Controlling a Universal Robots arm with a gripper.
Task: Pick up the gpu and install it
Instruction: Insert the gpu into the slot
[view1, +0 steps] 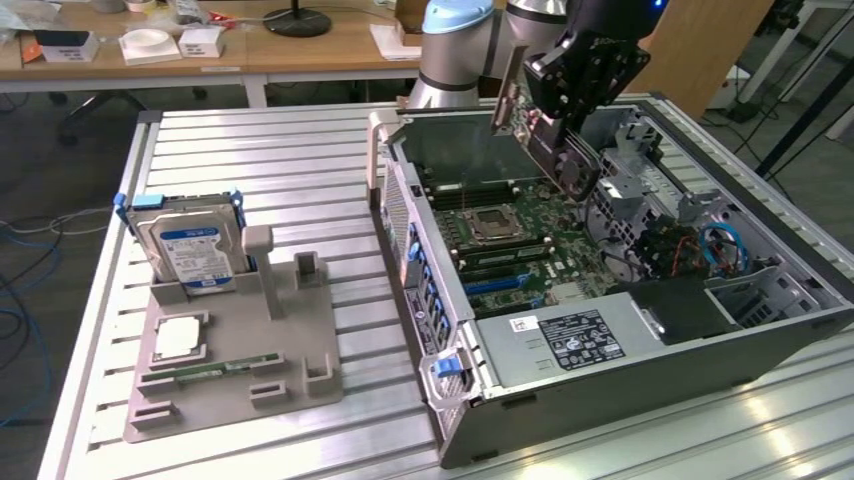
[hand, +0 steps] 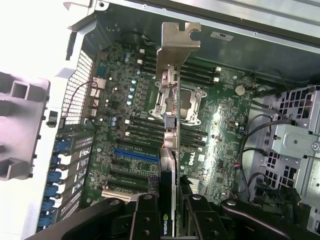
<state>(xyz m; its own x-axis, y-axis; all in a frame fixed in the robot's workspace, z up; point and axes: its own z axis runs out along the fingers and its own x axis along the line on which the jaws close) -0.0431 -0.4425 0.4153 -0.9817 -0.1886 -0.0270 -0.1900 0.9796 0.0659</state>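
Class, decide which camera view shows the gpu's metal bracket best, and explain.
The wrist view: the bracket faces the camera, bright against the motherboard, the gpu edge-on in the gripper. The exterior view shows the gpu over the open case; its bracket is hard to tell.

I see a dull bare-metal bracket (hand: 177, 47) on the gpu (hand: 169, 170). The table (view1: 267, 160) is ribbed satin metal; at eight o'clock on it, a matt grey plastic stand (view1: 287, 350). The circuit board (hand: 220, 145) looks glossy green.
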